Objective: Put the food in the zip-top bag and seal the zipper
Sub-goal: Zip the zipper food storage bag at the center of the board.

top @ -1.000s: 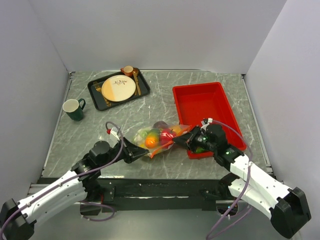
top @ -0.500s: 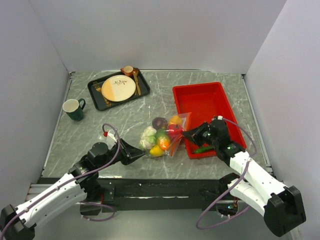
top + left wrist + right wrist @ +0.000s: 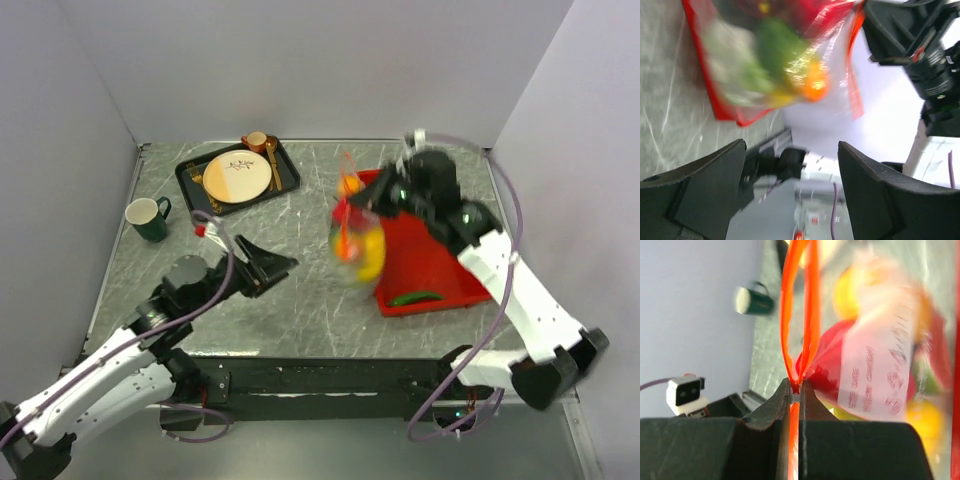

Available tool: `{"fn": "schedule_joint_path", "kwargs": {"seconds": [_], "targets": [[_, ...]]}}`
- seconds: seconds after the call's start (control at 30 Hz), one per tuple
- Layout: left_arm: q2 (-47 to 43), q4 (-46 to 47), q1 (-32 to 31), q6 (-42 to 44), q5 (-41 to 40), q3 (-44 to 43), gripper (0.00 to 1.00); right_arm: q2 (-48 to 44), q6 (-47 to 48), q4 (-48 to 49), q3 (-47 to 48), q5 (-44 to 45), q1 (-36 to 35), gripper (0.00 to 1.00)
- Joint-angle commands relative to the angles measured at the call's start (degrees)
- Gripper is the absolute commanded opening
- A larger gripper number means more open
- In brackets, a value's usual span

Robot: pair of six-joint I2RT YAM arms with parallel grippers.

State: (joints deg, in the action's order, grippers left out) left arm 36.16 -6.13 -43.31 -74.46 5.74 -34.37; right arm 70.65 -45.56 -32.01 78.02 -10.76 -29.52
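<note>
The zip-top bag [image 3: 356,240] hangs blurred in the air over the table, left of the red tray, with several pieces of food inside: yellow, orange, red and green shapes [image 3: 775,65]. My right gripper [image 3: 358,203] is shut on the orange-red zipper [image 3: 811,315] at the bag's mouth and carries the bag [image 3: 875,355] by it. My left gripper [image 3: 283,263] stands open and empty, to the left of the bag, apart from it; its fingers [image 3: 715,190] are spread wide. A green chili [image 3: 415,298] lies in the red tray, outside the bag.
The red tray [image 3: 435,250] sits at the right under the right arm. A black tray [image 3: 189,184] with a round plate [image 3: 237,176] and a small brown cup [image 3: 256,141] stands at the far left. A dark green mug [image 3: 150,218] is near the left edge.
The right gripper has raised the bag off the table, up and toward the far side. The left gripper has opened, let go of the bag and risen.
</note>
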Motion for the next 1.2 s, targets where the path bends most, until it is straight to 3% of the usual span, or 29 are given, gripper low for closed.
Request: {"fn": "schedule_joint_path", "kwargs": {"seconds": [0.0, 0.07, 0.17, 0.23, 0.3, 0.37, 0.4, 0.43, 0.5, 0.57, 0.63, 0.7, 0.8, 0.93, 1.17], "targets": [[-4.2, -10.6, 0.2, 3.4, -11.3, -4.2, 0.81, 11.4, 13.9, -14.1, 16.6, 3.8, -1.6, 0.0], [-6.6, -13.1, 0.2, 3.4, -14.1, -4.7, 0.81, 9.7, 14.4, -6.6, 10.4, -3.1, -3.2, 0.0], [-9.0, -16.2, 0.3, 3.3, -16.7, -5.2, 0.82, 11.1, 11.2, -8.8, 10.2, 2.7, -4.1, 0.0], [-9.6, -17.3, 0.2, 3.4, -17.5, -5.3, 0.83, 11.5, 11.4, -4.3, 8.0, -2.4, -4.6, 0.0], [-10.0, -18.7, 0.3, 3.6, -18.0, -5.6, 0.83, 12.8, 11.2, -11.7, 14.4, 11.5, -7.6, 0.0], [-10.0, -19.4, 0.2, 3.9, -18.1, -5.7, 0.84, 9.1, 11.2, -5.0, 9.0, 11.0, -8.2, 0.0], [-9.8, -19.2, 0.2, 3.8, -18.1, -5.4, 0.84, 9.2, 11.2, -2.3, 8.1, 1.5, -7.4, 0.0], [-9.8, -18.8, 0.2, 3.8, -18.0, -5.2, 0.85, 13.9, 10.9, -6.9, 14.1, 2.3, -6.9, 0.0], [-9.5, -18.0, 0.2, 3.9, -17.5, -5.0, 0.84, 16.0, 11.5, -12.7, 16.8, 14.4, -10.2, 0.0], [-8.7, -17.5, 0.2, 4.1, -16.9, -5.2, 0.85, 11.6, 10.3, -3.8, 7.9, 7.6, -10.0, 0.0], [-7.7, -16.6, 0.2, 4.0, -15.9, -5.1, 0.87, 13.5, 8.8, -3.1, 8.2, 1.9, -7.5, 0.0], [-7.1, -13.7, 0.2, 3.6, -13.4, -4.5, 0.89, 13.8, 7.7, -3.6, 7.9, 3.9, -8.8, 0.0], [-5.7, -10.0, 0.2, 2.4, -9.8, -2.9, 0.93, 11.2, 3.2, 5.0, 1.5, 0.5, -8.9, 0.0], [-0.8, -2.5, 0.2, 3.4, -5.2, -2.3, 0.96, 11.6, 0.6, 7.8, -1.2, -2.7, -9.0, 0.0], [9.4, -4.5, 0.2, 17.6, -1.8, -7.4, 0.88, 12.7, 0.3, 9.6, -1.3, -4.1, -9.0, 0.0]]}}
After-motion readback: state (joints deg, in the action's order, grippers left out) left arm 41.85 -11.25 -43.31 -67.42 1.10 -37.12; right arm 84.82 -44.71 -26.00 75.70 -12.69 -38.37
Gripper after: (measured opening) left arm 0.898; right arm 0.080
